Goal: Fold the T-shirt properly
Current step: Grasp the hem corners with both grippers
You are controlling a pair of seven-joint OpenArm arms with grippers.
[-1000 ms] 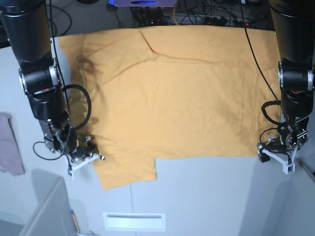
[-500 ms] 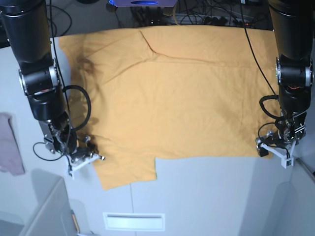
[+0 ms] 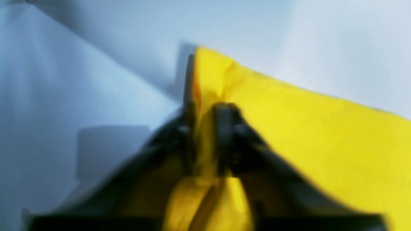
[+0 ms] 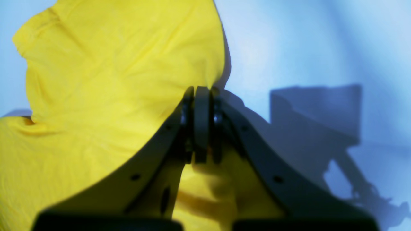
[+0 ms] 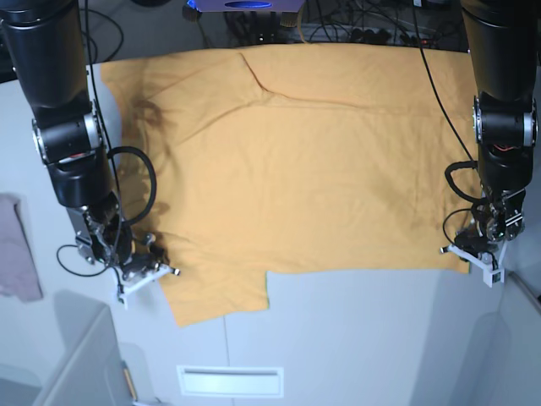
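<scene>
The orange-yellow T-shirt (image 5: 296, 169) lies spread flat on the grey table, its sleeve hanging toward the front left. At the shirt's front right corner my left gripper (image 5: 469, 258) is down on the hem. The left wrist view shows that gripper (image 3: 207, 118) closing, with a ridge of the T-shirt (image 3: 321, 134) between its fingers. My right gripper (image 5: 152, 269) sits at the left edge of the sleeve. In the right wrist view this gripper (image 4: 200, 96) is shut, and the T-shirt (image 4: 112, 80) bunches toward its tips.
A small pinkish cloth (image 5: 17, 249) hangs at the far left edge. Cables and a device (image 5: 355, 34) run along the back behind the shirt. A white slot plate (image 5: 230, 381) sits in the table (image 5: 363, 338) near the front.
My left gripper has slid a little in toward the shirt's front right corner and is closing on the fabric. The right arm and the shirt's body have stayed still.
</scene>
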